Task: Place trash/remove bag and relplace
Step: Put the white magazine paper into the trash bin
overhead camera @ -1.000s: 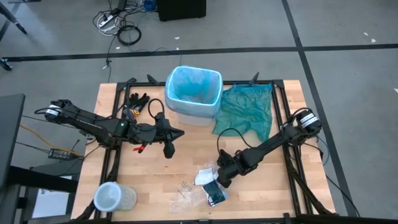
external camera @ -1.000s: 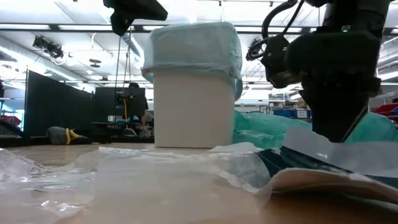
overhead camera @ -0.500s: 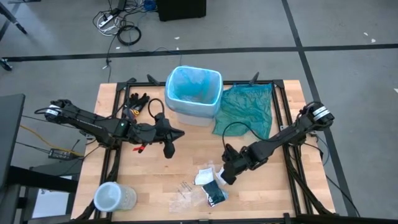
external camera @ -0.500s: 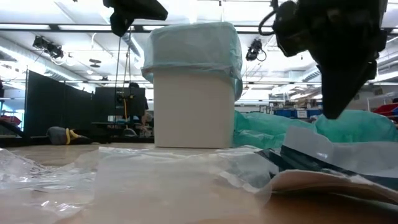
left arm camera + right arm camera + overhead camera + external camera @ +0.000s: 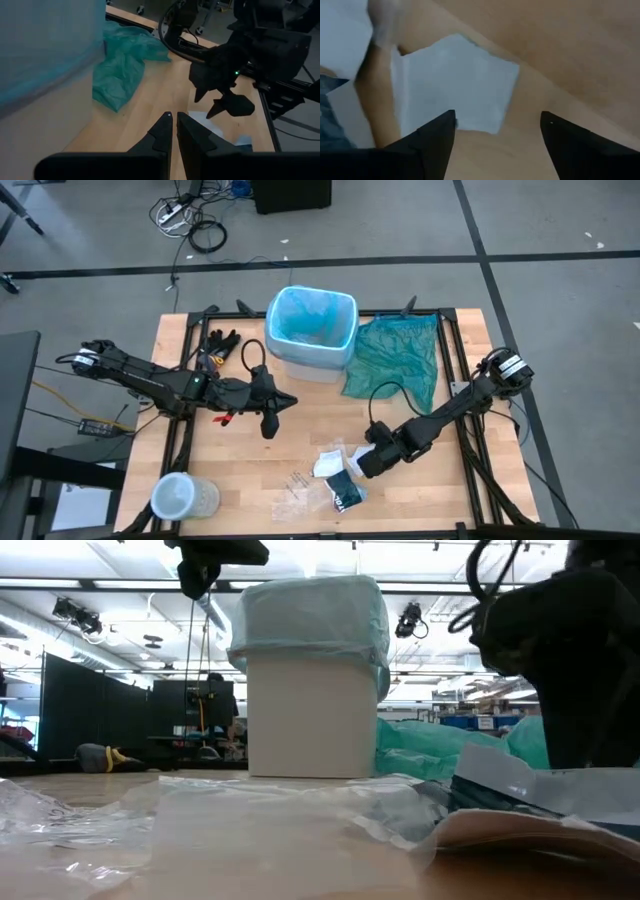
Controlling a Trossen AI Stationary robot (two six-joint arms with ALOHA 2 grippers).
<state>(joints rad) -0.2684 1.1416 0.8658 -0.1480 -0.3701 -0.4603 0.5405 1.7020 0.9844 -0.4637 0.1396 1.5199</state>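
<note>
The white bin (image 5: 310, 358) stands at the table's far middle, lined with the light-blue bag (image 5: 311, 325), whose rim folds over the bin's top (image 5: 312, 615). The trash lies near the front edge: a white paper piece (image 5: 327, 463) (image 5: 455, 85), a dark wrapper (image 5: 345, 496) and clear plastic bits (image 5: 295, 490). My right gripper (image 5: 364, 464) (image 5: 497, 125) stands open just right of the paper, pointing steeply down, with the paper showing between its fingers. My left gripper (image 5: 272, 418) (image 5: 174, 120) hovers shut and empty left of centre, above the table.
A darker teal plastic bag (image 5: 393, 356) lies crumpled right of the bin. Black gloves (image 5: 222, 340) lie at the far left. A clear plastic cup (image 5: 182, 498) stands at the near left corner. Bare wood shows between the bin and the trash.
My right gripper has lifted off the white paper, shifted a little toward the table's right edge and rolled about its own axis. Its fingers, which came to a narrow point in the low view, now stand wide apart. The paper has stayed on the table.
</note>
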